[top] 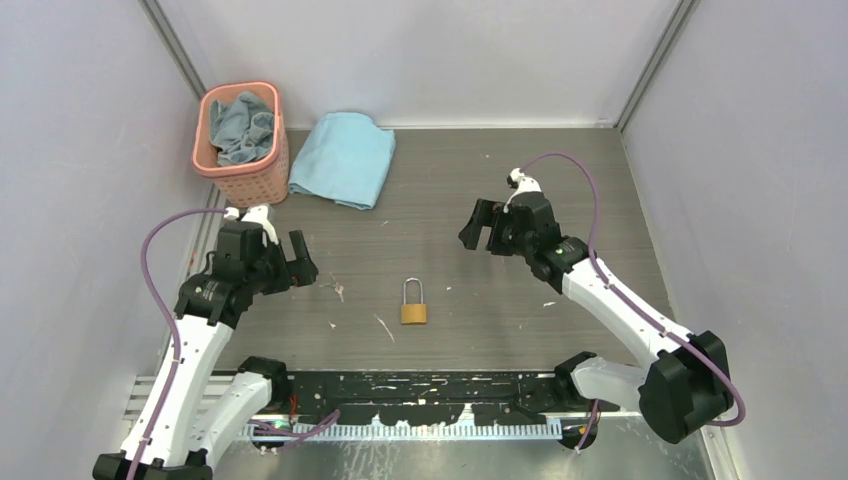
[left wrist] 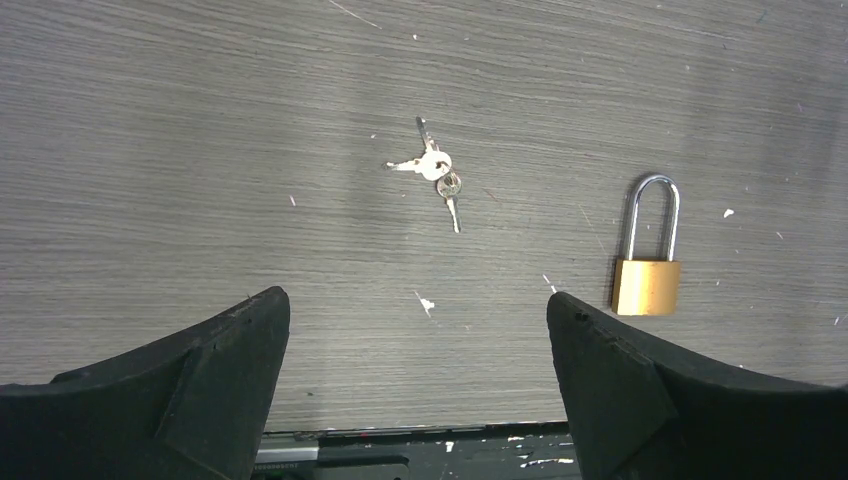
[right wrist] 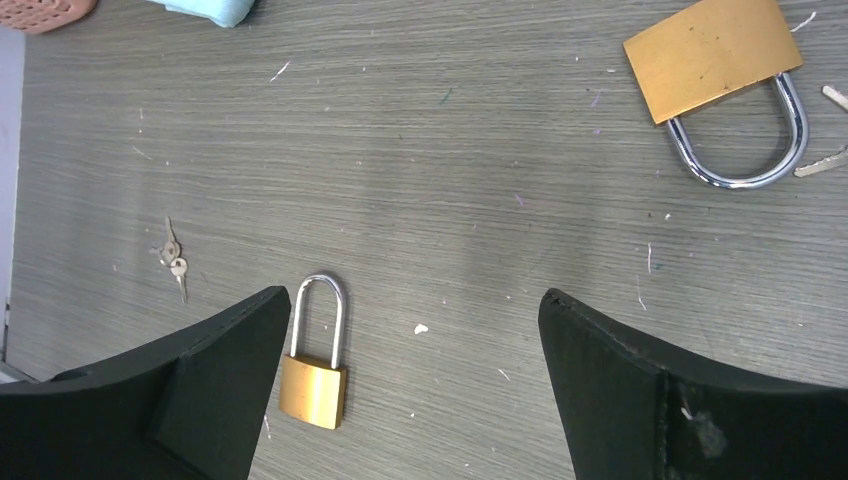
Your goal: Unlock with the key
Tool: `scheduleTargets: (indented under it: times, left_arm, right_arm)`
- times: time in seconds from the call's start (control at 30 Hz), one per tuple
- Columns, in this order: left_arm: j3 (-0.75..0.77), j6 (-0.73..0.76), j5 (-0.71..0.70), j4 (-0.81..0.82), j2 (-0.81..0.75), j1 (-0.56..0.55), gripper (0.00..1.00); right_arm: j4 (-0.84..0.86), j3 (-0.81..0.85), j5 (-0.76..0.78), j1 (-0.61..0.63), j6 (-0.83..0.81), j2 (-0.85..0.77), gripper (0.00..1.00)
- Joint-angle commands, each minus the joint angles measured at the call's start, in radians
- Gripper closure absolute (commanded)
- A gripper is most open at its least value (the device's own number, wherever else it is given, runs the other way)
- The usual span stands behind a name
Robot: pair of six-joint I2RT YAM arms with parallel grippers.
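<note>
A small brass padlock (top: 413,306) with a long steel shackle lies flat at the table's middle front. It also shows in the left wrist view (left wrist: 647,272) and the right wrist view (right wrist: 313,378). A small bunch of silver keys (top: 335,290) lies on the table to its left, also seen by the left wrist (left wrist: 437,170) and the right wrist (right wrist: 173,256). My left gripper (top: 300,262) is open and empty, hovering left of the keys. My right gripper (top: 480,228) is open and empty, above and right of the padlock.
A second, larger brass padlock (right wrist: 712,55) lies under the right arm, with small metal bits beside it (right wrist: 830,160). A pink basket (top: 240,88) holding cloth stands at the back left, with a light blue cloth (top: 345,158) next to it. White specks litter the table.
</note>
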Motion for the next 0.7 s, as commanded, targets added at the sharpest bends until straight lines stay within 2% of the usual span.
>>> scheduleTargets:
  times: [0.0, 0.27, 0.4, 0.67]
  left_arm:
    - [0.007, -0.004, 0.017, 0.027, -0.01, -0.004, 0.01]
    - [0.005, -0.009, -0.007, 0.026, -0.048, -0.004, 0.04]
    - [0.005, -0.018, -0.055, 0.019, -0.079, -0.004, 0.06]
    - [0.007, -0.044, -0.214, -0.006, -0.148, -0.004, 0.11]
  right_arm:
    - [0.015, 0.014, 0.064, 0.02, 0.002, -0.038, 0.0]
    - [-0.015, 0.063, 0.107, 0.078, -0.026, 0.009, 0.0]
    - [-0.01, 0.107, 0.059, 0.134, -0.101, 0.056, 0.0]
    - [-0.053, 0.3, 0.052, 0.372, -0.284, 0.292, 0.0]
